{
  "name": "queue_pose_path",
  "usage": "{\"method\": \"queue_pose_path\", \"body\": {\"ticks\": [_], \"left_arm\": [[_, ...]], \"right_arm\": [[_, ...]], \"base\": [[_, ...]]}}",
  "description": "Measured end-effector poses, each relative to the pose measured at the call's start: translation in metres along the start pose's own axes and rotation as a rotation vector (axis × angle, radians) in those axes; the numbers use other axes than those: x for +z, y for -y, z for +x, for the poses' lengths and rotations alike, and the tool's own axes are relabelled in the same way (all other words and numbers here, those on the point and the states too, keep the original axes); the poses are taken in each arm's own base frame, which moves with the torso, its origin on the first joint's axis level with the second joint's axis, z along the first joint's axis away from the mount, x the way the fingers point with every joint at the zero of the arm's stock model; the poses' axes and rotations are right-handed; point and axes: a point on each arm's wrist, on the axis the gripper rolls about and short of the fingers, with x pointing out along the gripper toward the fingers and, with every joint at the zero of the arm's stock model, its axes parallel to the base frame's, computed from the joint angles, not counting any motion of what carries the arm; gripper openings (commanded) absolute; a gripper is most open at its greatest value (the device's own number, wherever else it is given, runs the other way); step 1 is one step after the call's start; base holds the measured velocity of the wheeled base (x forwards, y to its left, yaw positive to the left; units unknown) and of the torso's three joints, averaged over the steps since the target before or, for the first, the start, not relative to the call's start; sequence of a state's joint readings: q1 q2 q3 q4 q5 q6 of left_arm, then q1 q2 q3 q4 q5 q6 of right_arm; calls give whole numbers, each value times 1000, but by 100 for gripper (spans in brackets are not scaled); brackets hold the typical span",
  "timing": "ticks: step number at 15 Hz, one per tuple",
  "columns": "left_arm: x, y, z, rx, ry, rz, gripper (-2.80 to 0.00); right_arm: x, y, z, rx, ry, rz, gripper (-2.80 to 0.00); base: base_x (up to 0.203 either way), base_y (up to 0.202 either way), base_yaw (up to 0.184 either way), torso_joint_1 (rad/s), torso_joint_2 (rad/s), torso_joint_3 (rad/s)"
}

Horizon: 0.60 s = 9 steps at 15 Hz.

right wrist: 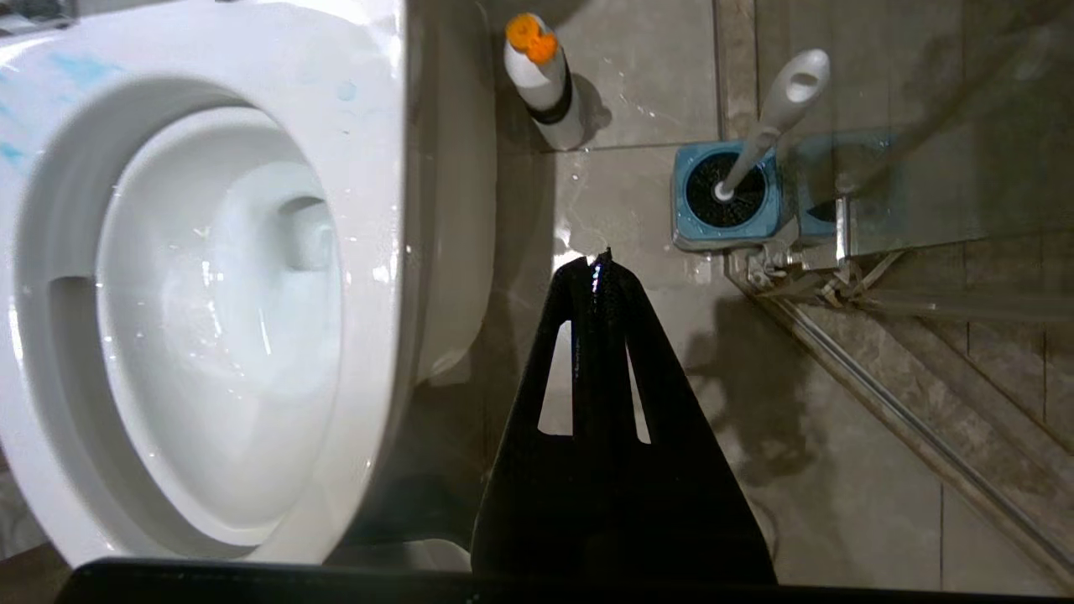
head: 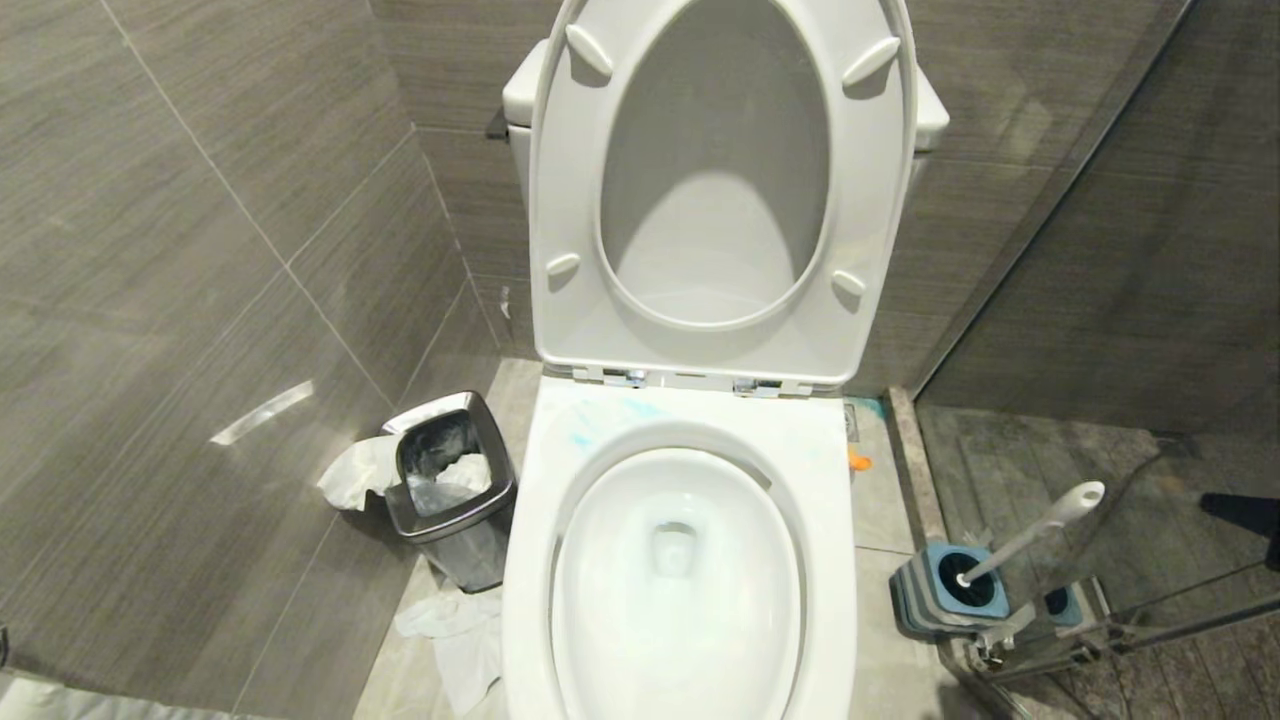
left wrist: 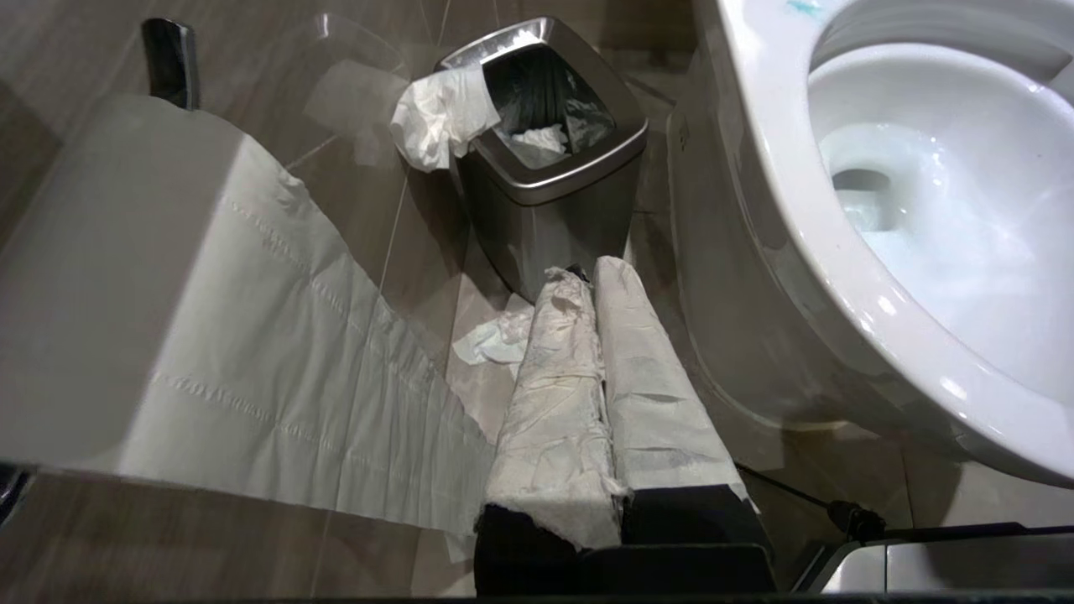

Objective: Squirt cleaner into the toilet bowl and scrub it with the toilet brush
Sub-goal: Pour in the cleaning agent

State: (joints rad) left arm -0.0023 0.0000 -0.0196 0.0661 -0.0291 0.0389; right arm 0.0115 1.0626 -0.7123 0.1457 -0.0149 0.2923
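The white toilet bowl [head: 700, 425] stands open in the middle, seat and lid raised [head: 560, 200]. Pale blue cleaner streaks [head: 585, 438] mark its back rim [right wrist: 80, 67]. A white bottle with an orange cap [right wrist: 541, 75] stands on the floor beside the bowl [right wrist: 369, 168]. The toilet brush [head: 1040, 525] leans in its square blue base [head: 945, 595], its handle [right wrist: 776, 109] free. My right gripper [right wrist: 597, 258] is shut and empty, over the floor between bowl and brush base [right wrist: 726, 197]. My left gripper [left wrist: 587, 277], fingers wrapped in white paper, is shut beside the bowl [left wrist: 755, 126]. Only my right gripper shows in the head view.
A steel waste bin [head: 450, 490] with tissue spilling out stands left of the toilet [left wrist: 545, 143]. Crumpled tissue [head: 455, 630] lies on the floor. A toilet-paper roll [left wrist: 168, 294] hangs close to the left gripper. A glass partition with a metal bracket [right wrist: 805, 268] runs behind the brush base.
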Motion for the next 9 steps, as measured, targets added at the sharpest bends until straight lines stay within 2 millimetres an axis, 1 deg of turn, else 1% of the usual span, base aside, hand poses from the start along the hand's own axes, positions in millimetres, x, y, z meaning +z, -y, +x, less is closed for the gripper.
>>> {"method": "queue_pose_path", "body": {"ticks": [3, 6, 9], "left_arm": [[0, 0, 0, 0, 1, 0, -280], [0, 0, 0, 0, 3, 0, -280], [0, 0, 0, 3, 3, -3, -280]], "right_arm": [[0, -4, 8, 23, -27, -10, -280], [-5, -13, 18, 98, -98, -1, -280], [-20, -17, 32, 165, -203, -16, -280]], "base": [[0, 0, 0, 4, 1, -195], [0, 0, 0, -3, 3, -197], [0, 0, 0, 0, 2, -200]]}}
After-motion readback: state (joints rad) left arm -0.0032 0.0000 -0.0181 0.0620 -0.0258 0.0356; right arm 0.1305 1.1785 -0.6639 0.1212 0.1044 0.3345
